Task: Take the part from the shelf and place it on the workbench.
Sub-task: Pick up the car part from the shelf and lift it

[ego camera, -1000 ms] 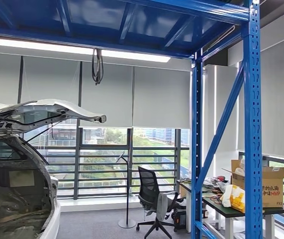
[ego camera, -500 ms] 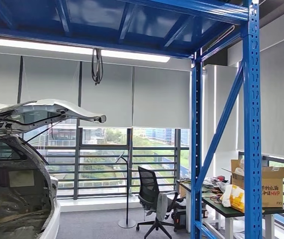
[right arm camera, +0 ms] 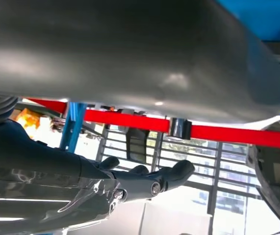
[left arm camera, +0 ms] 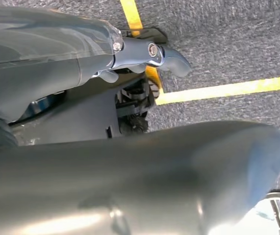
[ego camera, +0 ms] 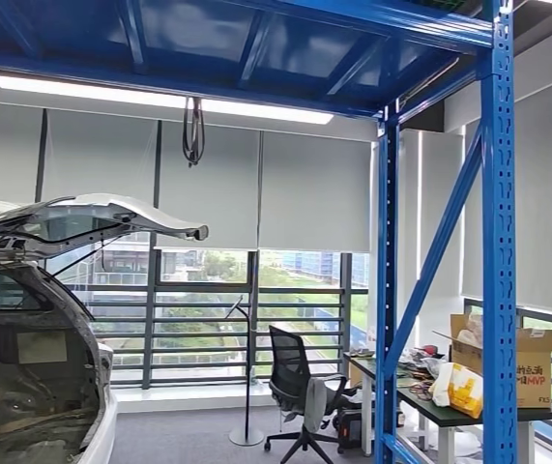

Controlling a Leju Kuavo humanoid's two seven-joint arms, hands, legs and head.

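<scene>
Camera tilt since the earlier frame shifts the blue shelf (ego camera: 498, 242) slightly rightward. Left hand (left arm camera: 145, 51) and right hand (right arm camera: 145, 183) hold nothing, fingers extended. Part unseen beside the shelf; weight and grasp point cannot be judged.

The left hand (left arm camera: 141, 122) hangs with fingers (left arm camera: 167, 56) stretched out, holding nothing. The right hand (right arm camera: 138, 142) is likewise extended, its fingers (right arm camera: 167, 176) straight and empty.

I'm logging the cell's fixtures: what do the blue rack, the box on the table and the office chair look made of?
Rack: likely painted steel, glossy blue, with rows of punched holes in the uprights. Box: brown corrugated cardboard, matte, flaps open, printed text. Chair: dark mesh-looking back on a black, probably plastic base. The table has a dark top.
</scene>
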